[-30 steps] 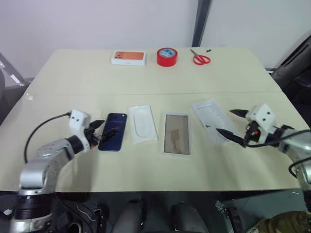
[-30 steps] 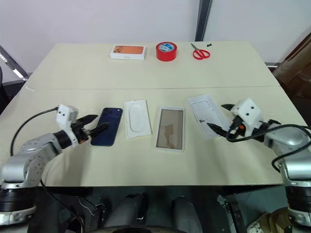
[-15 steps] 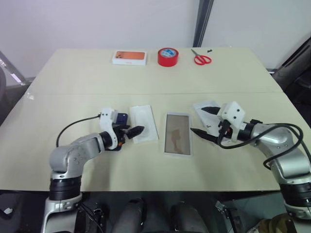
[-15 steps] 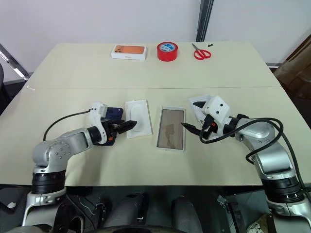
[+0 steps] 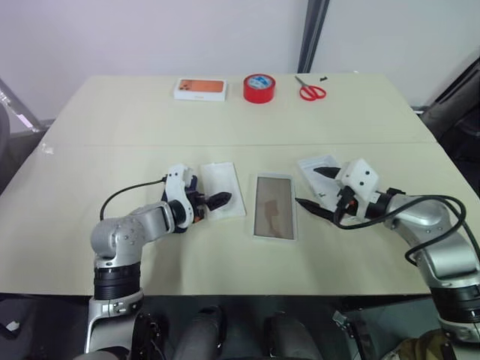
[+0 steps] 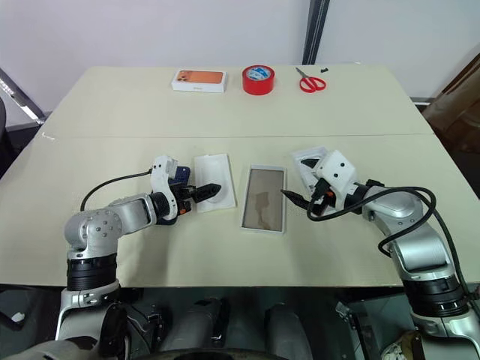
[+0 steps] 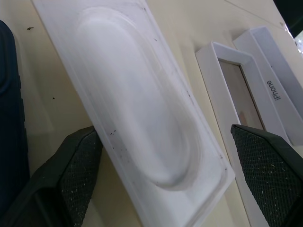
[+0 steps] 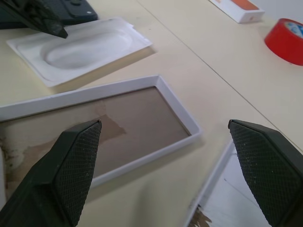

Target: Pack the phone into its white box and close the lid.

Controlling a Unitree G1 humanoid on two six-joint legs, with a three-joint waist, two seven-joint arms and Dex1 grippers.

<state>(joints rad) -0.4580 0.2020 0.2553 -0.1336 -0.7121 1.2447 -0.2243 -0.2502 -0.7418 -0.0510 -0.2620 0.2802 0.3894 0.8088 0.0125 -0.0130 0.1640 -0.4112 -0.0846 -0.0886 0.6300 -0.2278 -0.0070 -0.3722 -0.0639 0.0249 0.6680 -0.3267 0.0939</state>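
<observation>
White box [image 5: 274,207] lies open between both gaping pincers, left pincer [image 5: 214,202] beside the phone [image 7: 9,118], apparently ready for packing.

The counter [image 5: 225,120] looks smooth, matt and pale. The insert [image 7: 142,109] is thin moulded white plastic, faintly speckled. The box [image 8: 175,101] has a matt white card rim and a scuffed brown floor. The fingers [image 8: 71,165] carry black cross-hatched pads.

"iPhone" on the lid [image 7: 277,90] side wall
</observation>
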